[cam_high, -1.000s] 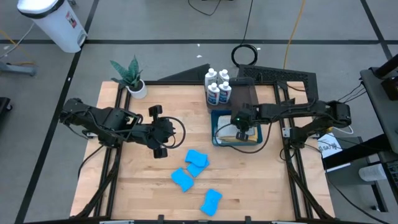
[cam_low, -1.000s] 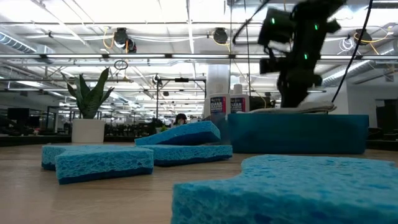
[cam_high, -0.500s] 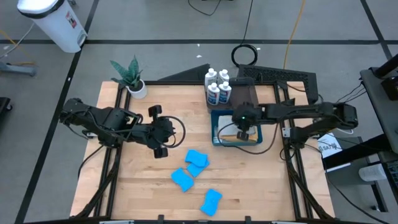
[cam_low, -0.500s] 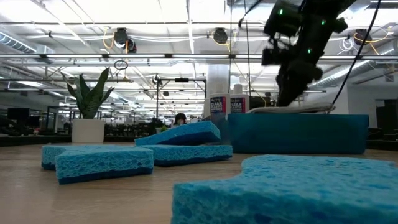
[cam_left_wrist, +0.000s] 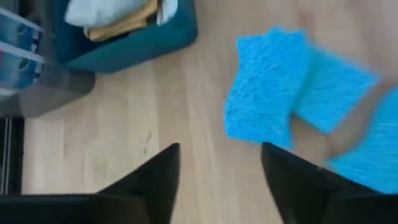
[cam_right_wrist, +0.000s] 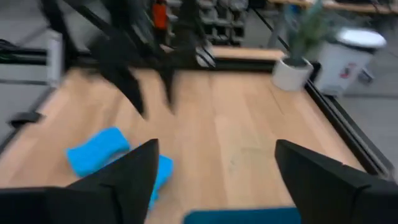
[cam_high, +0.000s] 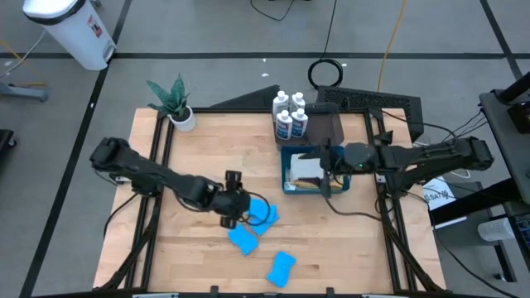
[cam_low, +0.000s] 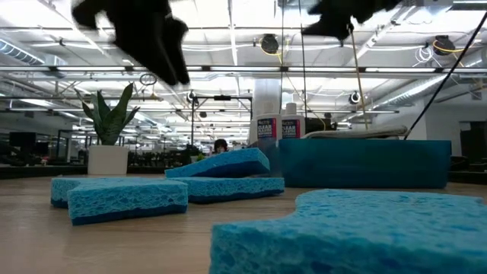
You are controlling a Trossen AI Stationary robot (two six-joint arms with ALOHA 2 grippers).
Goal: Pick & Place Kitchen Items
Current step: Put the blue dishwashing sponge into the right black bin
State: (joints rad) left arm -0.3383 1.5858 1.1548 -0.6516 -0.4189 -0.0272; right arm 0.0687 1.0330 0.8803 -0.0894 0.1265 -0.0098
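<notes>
The wooden surface [cam_high: 190,240] carries a blue bin [cam_high: 289,185] of folded cloths [cam_high: 305,171] and four blue sponges [cam_high: 261,213]. To pick well, centre the left hand [cam_high: 235,204], fingers spread and empty, squarely over the nearest sponge before descending. Above the bin, the right hand [cam_high: 325,168] stands released, level.

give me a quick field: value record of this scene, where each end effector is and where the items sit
left end effector: open, empty, above the table beside the sponge pile
right end effector: open, empty, over the blue bin
sponges: two overlapping, one touching them, one apart near the front edge
blue bin: holds folded cloths, white over orange
white bottles: four, clustered behind the bin
potted plant: back left corner
</notes>
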